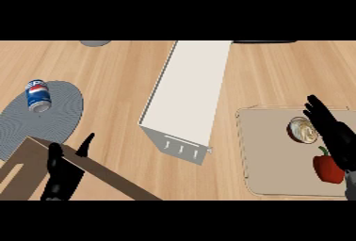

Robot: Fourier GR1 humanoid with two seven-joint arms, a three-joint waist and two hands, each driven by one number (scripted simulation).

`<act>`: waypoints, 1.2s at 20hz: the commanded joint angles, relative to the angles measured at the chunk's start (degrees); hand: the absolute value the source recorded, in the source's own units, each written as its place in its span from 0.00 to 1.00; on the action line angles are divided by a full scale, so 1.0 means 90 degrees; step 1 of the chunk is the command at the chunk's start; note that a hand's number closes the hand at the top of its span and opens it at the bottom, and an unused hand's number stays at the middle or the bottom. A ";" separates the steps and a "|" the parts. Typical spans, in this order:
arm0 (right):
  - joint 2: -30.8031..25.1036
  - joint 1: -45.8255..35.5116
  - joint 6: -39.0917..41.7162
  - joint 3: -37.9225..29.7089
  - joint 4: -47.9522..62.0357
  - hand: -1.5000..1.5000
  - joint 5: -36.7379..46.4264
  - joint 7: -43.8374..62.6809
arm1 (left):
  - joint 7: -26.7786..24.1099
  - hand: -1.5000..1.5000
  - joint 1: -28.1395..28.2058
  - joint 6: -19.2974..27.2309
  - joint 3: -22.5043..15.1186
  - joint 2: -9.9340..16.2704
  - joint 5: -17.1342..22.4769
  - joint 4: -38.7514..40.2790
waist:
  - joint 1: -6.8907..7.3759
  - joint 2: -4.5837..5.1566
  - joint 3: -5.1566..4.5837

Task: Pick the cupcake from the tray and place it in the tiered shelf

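Shelf: the long white tiered shelf (186, 89) of flat panels lies across the middle of the wooden counter, its long axis running from the far edge down toward the robot, well left of the tray.
Tray: the flat beige rectangular tray (268, 155) is the landmark; it sits at the view's right, near the shelf's lower end.
Right hand: the black right hand (334, 132) hangs over the tray's right part, fingers straight and released, grasping nothing.
Left hand: the black left hand (64, 174) rests far left of the tray, fingers up, released.
Cupcake: the small round cupcake with pale frosting (302, 130) stands on the tray's far middle part, just left of the right hand's fingers, touching or nearly so.
Nearer hand: the right, by my judgement; the cupcake lies toward the shelf from it.
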 commanded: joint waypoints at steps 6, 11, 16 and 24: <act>-0.1327 0.0047 -0.0680 -0.1326 0.0830 0.00 0.0360 -0.0073 | -0.0284 0.50 0.0928 -0.0054 0.0553 0.1284 -0.0258 -0.1684 | -0.0486 -0.0123 -0.0190; -0.0932 0.0069 -0.1083 -0.1657 0.1531 0.00 0.0107 0.0019 | -0.0525 0.50 0.1559 -0.0323 0.0408 0.1327 -0.0343 -0.2127 | -0.0390 -0.0059 -0.0162; -0.0768 -0.0138 -0.0146 -0.1475 0.1354 0.00 -0.0163 -0.0607 | -0.0792 0.50 0.1852 -0.0243 0.0398 0.1263 -0.0538 -0.2179 | -0.0328 -0.0064 -0.0184; -0.1482 -0.0449 0.1019 -0.0694 0.1002 0.00 0.0190 -0.0028 | -0.0647 0.50 0.1944 -0.0254 0.0505 0.1330 -0.0572 -0.2471 | -0.0393 -0.0006 -0.0252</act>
